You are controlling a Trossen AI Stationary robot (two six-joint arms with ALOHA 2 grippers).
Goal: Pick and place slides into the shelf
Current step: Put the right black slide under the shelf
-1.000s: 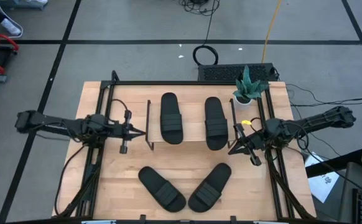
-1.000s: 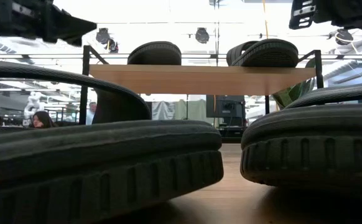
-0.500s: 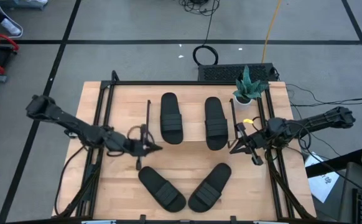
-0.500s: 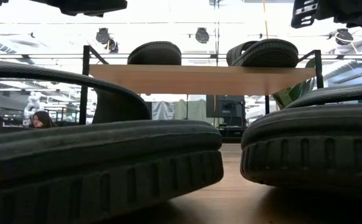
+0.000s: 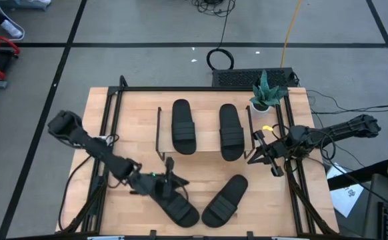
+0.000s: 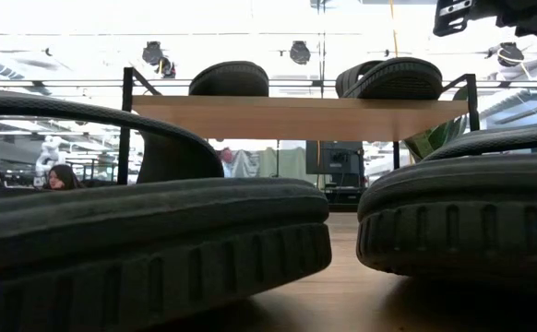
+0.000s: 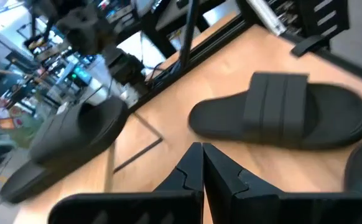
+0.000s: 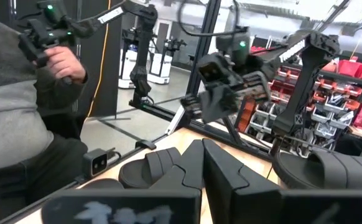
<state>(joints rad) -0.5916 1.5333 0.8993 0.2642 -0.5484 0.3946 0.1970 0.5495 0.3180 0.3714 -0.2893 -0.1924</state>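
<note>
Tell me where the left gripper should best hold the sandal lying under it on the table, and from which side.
Probably the wide strap of the left sandal, taken from above. The sandal lies flat, sole down, and the strap arches over it, leaving a gap for one finger. The left gripper is above its far end with fingers shut, so it must open first.

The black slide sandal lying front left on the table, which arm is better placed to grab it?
Left. The left gripper hangs right over that matte black slide sandal, fingers shut. The right gripper waits beside the low wooden shelf, farther off.

A small potted plant point(image 5: 266, 93) stands at the table's point(image 5: 314, 167) far corner, beside a dark keyboard-like box point(image 5: 237, 78).
</note>
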